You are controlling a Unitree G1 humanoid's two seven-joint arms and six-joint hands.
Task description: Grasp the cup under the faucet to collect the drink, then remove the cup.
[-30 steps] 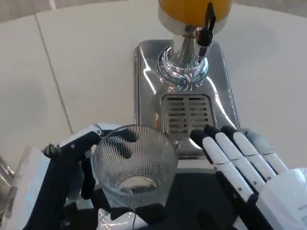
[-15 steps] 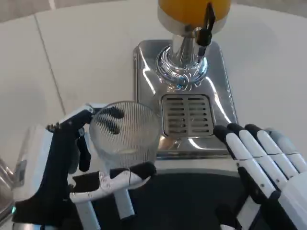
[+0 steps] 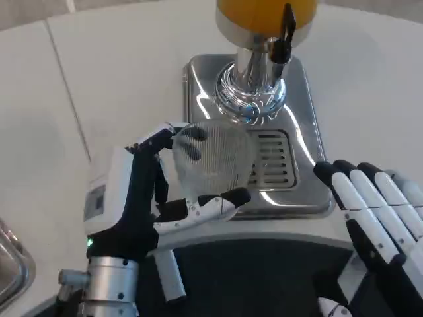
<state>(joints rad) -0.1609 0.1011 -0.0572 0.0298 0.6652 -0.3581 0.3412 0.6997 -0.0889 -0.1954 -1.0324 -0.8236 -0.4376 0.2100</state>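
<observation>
A clear ribbed glass cup is held by my left hand, with fingers wrapped around its sides and a thumb under its near edge. The cup hangs over the left part of the slotted drip grate on the steel dispenser base. The black-handled faucet juts from the orange drink tank at the top, farther back and right of the cup. My right hand hovers at the lower right with its fingers straight and apart, holding nothing.
The chrome pedestal of the dispenser stands just behind the grate. A metal object's edge shows at the lower left. White table surface spreads to the left and right of the dispenser.
My left hand has carried the cup forward and right, from near my body to over the drip grate. My right hand has drawn back to the right.
</observation>
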